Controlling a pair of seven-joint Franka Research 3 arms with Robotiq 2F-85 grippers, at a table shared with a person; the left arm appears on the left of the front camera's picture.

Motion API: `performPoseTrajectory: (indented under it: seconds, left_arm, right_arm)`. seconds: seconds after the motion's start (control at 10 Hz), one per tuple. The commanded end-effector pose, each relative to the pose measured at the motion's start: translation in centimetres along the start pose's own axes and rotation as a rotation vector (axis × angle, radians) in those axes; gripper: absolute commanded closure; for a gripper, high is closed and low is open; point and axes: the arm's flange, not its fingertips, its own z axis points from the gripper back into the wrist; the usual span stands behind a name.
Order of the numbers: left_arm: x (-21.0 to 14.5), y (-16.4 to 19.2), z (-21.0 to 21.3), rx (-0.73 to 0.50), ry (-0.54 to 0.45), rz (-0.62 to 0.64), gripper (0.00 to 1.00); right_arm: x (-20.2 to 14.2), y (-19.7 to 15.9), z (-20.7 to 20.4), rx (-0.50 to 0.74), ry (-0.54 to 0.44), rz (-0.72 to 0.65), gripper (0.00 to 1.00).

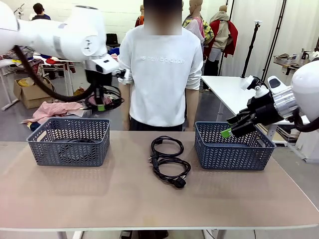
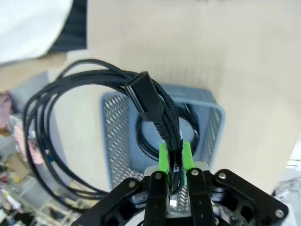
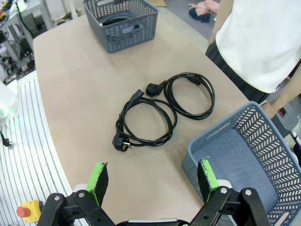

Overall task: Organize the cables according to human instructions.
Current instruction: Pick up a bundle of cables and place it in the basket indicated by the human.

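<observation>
On the robot's side of the scene, a beige tabletop point(image 1: 99, 194) is recorded. A person point(image 1: 162, 74) in a white shirt is stood at its far edge, behind the middle. Two grey lattice baskets are set on it, well apart: the left basket point(image 1: 70, 144) toward the robot's left and the right basket point(image 1: 229, 152) toward its right. One coiled cable point(image 2: 146, 141) is noted lying inside the left basket. Between the baskets, two more cables point(image 1: 169, 159) are laid on the bare tabletop as loops touching one another, with nothing placed over them. A fourth cable point(image 1: 107, 97) is held in the air above the left basket, its loop hanging free. The left fingers point(image 1: 101, 106) are clamped on its bundled strands. The right fingers point(image 1: 227, 132) are spread apart, nothing between them, and are poised high by the near side of the right basket.
</observation>
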Motion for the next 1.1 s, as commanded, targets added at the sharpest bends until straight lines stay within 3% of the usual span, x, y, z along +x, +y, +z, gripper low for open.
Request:
performPoseTrajectory:
  seconds: [0.0,0.4,1.0]
  left_arm:
    - [-4.2,-1.8,-1.6,-0.015,-0.033,0.046,1.0]
    - [-9.0,-0.8,-5.3,-0.021,-0.056,0.132,1.0]
    - [-10.7,1.8,-9.5,-0.025,-0.054,0.153,1.0]
  right_arm:
    - [0.0,-0.4,-0.2,0.018,-0.028,0.015,0.0]
    - [0.0,-0.4,-0.2,0.018,-0.028,0.015,0.0]
    - [0.0,-0.4,-0.2,0.018,-0.028,0.015,0.0]
